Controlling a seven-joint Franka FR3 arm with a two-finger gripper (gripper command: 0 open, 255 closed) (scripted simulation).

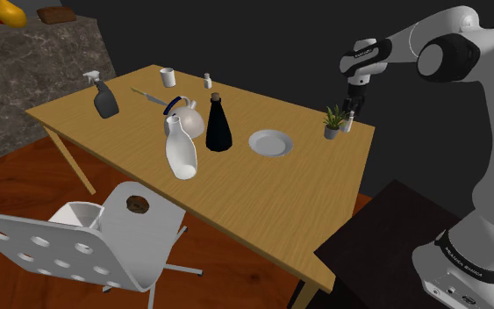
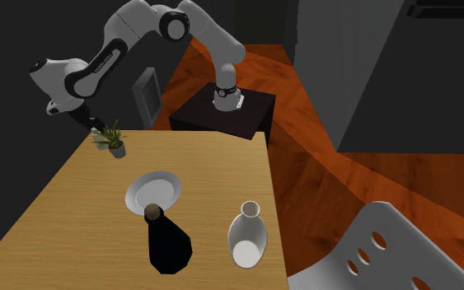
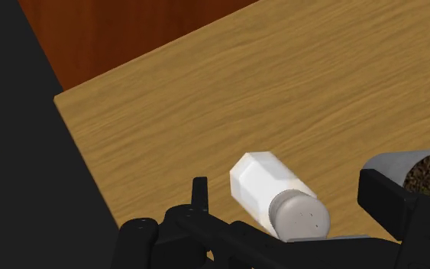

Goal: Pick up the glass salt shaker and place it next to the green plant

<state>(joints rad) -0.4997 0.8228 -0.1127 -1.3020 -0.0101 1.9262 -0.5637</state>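
Salt shaker (image 3: 273, 189) just beside plant (image 1: 332, 120).

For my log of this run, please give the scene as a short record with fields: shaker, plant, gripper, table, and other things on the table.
shaker: salt shaker, white body, grey cap, right beside the plant's pot
plant: green plant in a grey pot, near the table edge by the stand
gripper: gripper open, directly above the shaker, fingers on either side without touching it
table: wooden table
others: white plate, black bottle, white vase
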